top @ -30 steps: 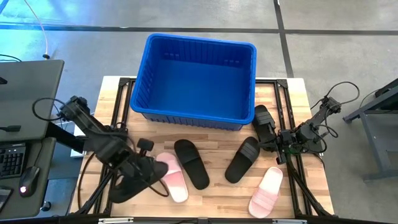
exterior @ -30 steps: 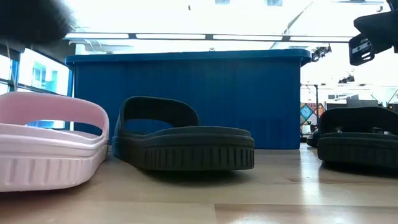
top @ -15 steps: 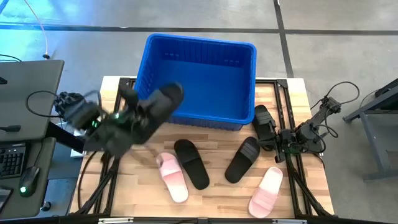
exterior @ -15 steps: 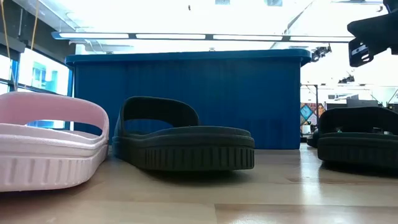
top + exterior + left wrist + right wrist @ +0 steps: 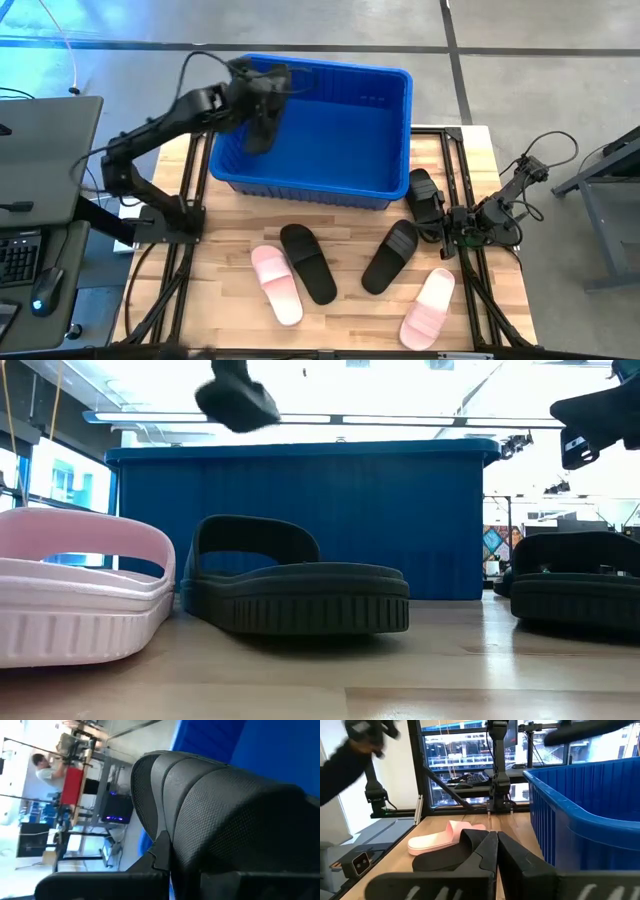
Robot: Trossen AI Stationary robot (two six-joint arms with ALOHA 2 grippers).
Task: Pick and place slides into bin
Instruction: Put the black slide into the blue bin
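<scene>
My left gripper (image 5: 254, 88) is shut on a black slide (image 5: 262, 112) over the left part of the blue bin (image 5: 395, 150). In the low view the slide (image 5: 237, 400) hangs above the bin's rim (image 5: 300, 452). On the table in front of the bin, resting on their soles, lie a pink slide (image 5: 276, 284), a black slide (image 5: 307, 262), another black slide (image 5: 390, 256) and a second pink slide (image 5: 428, 308). One more black slide (image 5: 424, 196) lies by the bin's right near corner. My right gripper (image 5: 452, 228) is shut and empty at the table's right edge. My left gripper holds the black slide by its broad textured strap (image 5: 200, 815); one finger (image 5: 161, 851) lies at the strap's edge, and the other is hidden by the slide. The slide is lifted clear. It hangs tilted, one end (image 5: 258, 145) pointing down into the bin.
The bin stands at the table's far middle, with no slide showing inside. My right gripper's fingers (image 5: 492, 851) point along the table toward a black slide (image 5: 445, 861) and a pink slide (image 5: 445, 840). A desk with a keyboard stands left of the table. A person shows in the room beyond (image 5: 42, 762).
My left gripper has risen from the table's near left with the black slide, swung toward the far edge, and now reaches over the bin's left part. The slide has been lifted clear of the table and hangs above the bin. The other slides have stayed put.
</scene>
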